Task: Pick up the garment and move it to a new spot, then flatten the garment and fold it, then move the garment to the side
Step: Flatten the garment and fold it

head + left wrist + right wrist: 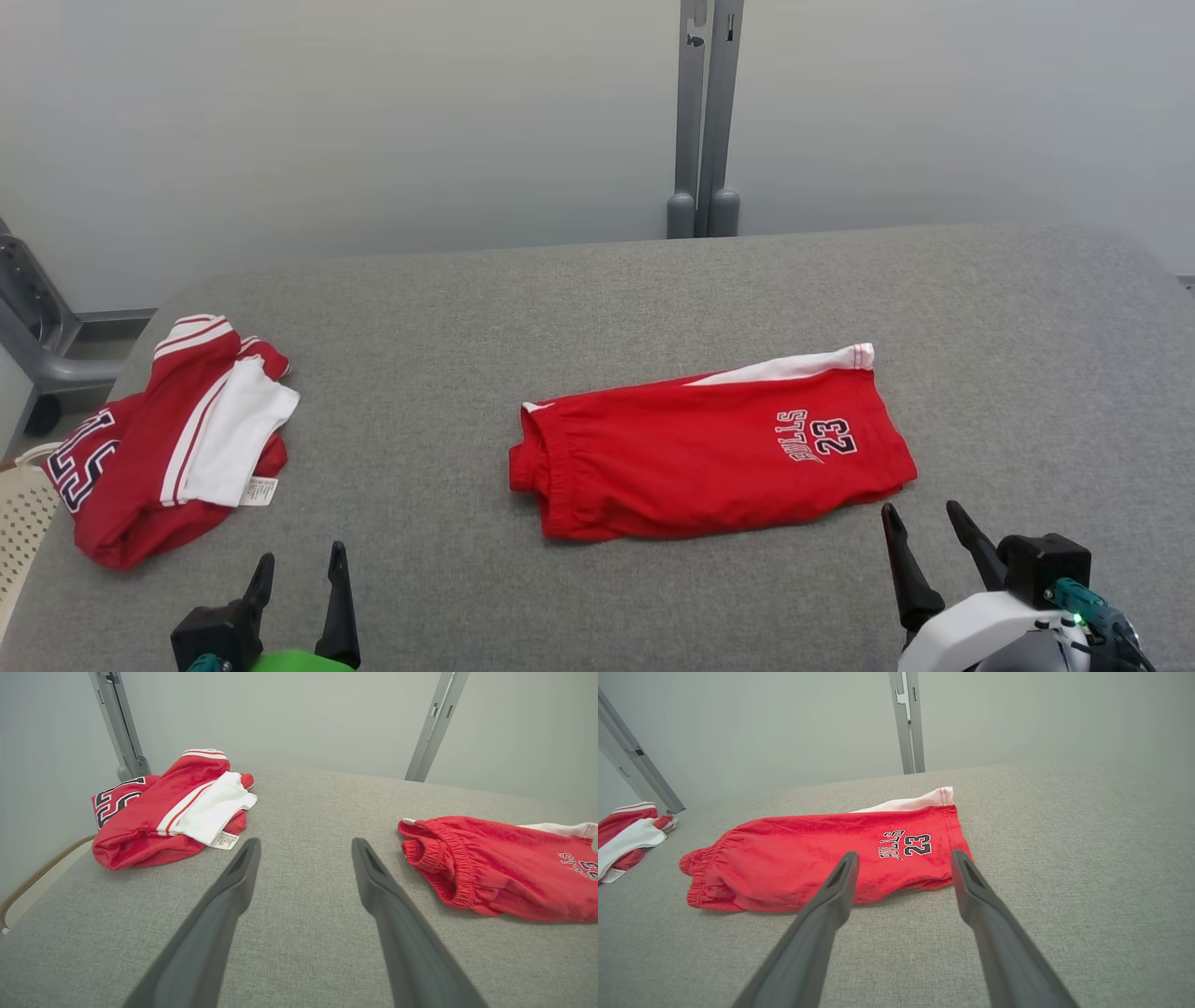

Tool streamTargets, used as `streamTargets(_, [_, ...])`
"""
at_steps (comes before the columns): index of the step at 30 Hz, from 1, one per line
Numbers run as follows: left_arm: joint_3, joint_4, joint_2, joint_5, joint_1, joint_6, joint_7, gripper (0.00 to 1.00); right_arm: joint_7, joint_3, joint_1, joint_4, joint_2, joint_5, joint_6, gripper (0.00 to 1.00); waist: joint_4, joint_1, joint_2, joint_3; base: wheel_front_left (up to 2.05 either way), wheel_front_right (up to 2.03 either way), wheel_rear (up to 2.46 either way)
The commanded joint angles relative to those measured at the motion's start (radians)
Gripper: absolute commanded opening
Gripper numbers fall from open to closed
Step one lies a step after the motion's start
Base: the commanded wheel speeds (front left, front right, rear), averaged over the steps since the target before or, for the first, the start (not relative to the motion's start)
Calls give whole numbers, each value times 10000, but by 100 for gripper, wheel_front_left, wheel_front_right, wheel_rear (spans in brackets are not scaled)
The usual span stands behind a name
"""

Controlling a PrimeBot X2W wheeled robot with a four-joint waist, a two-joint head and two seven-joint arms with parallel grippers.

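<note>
Folded red shorts [709, 457] lie at the middle of a grey table [597, 299]. The left pincer [301, 553] and right pincer [920, 507] stand wide and empty. The shorts look soft, light and floppy, best pinched at waistband and hem.

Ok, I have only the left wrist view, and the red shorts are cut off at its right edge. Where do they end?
Observer: In the head view the red shorts lie whole, with the waistband toward the robot's left and the leg hem toward its right. A white panel runs along the far edge.
Operator: And where is the right gripper?
Observer: The right gripper is open, just in front of the hem corner, and holds nothing.
Operator: Is the print complete?
Observer: Yes. In the right wrist view the print reads BULLS 23, near the hem.
</note>
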Motion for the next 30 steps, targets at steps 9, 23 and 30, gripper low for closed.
streamTargets(9, [-68, -241, 127, -150, 238, -11, 48, 100, 99, -26, -65, -128, -25, 128, -4, 100, 82, 0, -1, 21, 0, 0, 0])
streamTargets(23, [-155, -492, 174, -201, 282, 196, 208, 100, 716, -321, -309, -325, -21, 170, -4, 100, 97, 0, -1, 302, 0, 0, 0])
streamTargets(30, [-347, -595, 285, -94, 60, 73, 381, 100, 3300, -724, -1459, -275, -232, -1054, -3, 100, 165, 0, -1, 677, 0, 0, 0])
